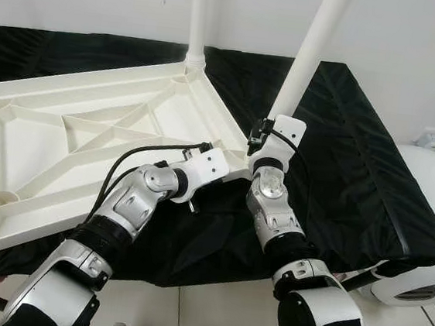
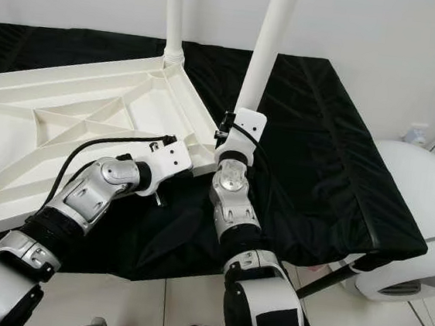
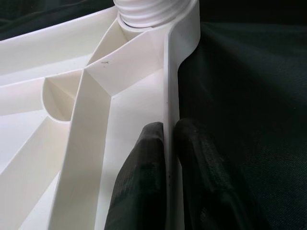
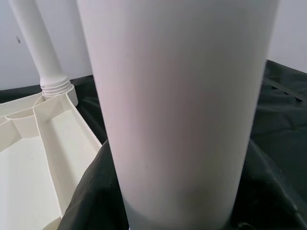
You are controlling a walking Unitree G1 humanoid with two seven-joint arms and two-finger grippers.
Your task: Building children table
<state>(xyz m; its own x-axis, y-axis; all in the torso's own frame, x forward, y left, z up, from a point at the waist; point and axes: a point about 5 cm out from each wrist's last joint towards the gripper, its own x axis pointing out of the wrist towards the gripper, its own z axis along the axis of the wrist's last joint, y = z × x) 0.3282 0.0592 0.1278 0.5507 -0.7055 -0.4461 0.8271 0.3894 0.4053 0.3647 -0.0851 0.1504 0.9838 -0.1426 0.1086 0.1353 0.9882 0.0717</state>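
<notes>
Now left gripper (image 3: 168, 143) pinching tabletop (image 1: 65, 131) rim, right gripper (image 1: 272, 126) holding leg (image 1: 306, 56)

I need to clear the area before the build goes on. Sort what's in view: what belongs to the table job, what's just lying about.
Belongs to the job:
- upturned white tabletop, left claw clamped on its edge
- leg already standing in the far corner
- loose leg, at the right claw

Just lying about:
- black cloth under it all
- white rounded appliance on the right

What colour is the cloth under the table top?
Black cloth, plain, without pattern; clearest in the left eye view.
</notes>
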